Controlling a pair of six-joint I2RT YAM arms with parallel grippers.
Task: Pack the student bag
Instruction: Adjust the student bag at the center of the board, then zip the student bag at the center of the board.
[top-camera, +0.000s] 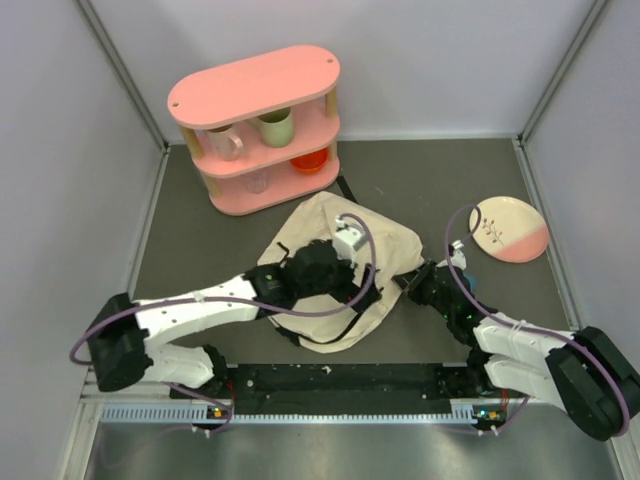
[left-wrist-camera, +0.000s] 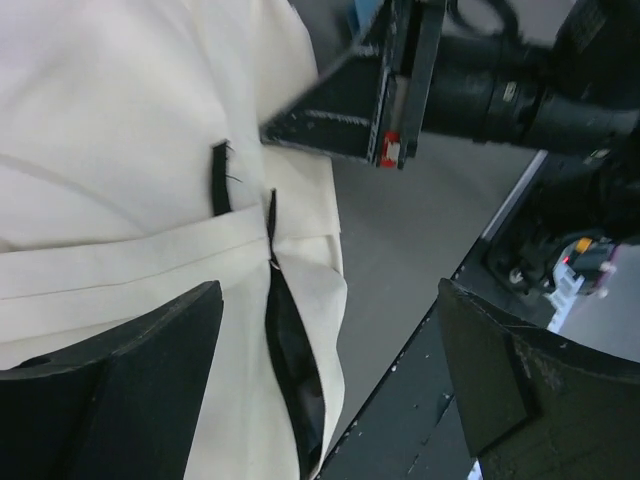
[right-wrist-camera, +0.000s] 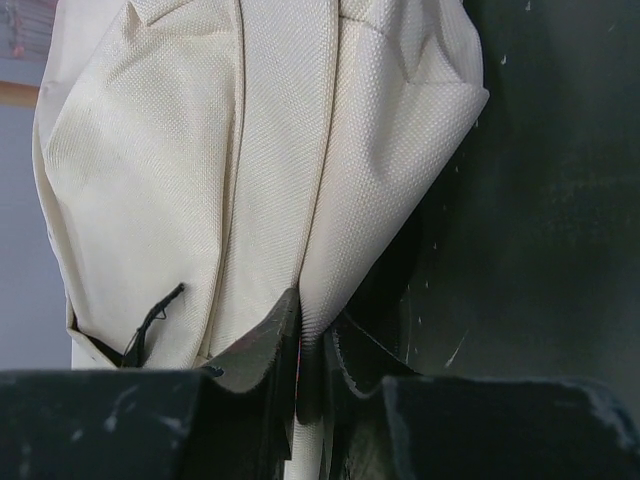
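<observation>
Zip gap (left-wrist-camera: 290, 370) on the bag (left-wrist-camera: 120, 130) shows in the left wrist view; in the top view it shows below the left arm. Left gripper (left-wrist-camera: 322, 395) fingers spread wide over the bag. Right gripper (right-wrist-camera: 305, 345) pinches a fabric fold at the bag's right corner. Bag lies at centre of dark grey table (top-camera: 190, 250); pink shelf (top-camera: 255, 95) far, plate (top-camera: 508, 228) right. White walls.

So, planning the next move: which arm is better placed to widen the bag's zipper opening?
Probably left: the left pincer hangs open over the student bag's zipper opening; the right pincer grips the bag's edge.
</observation>
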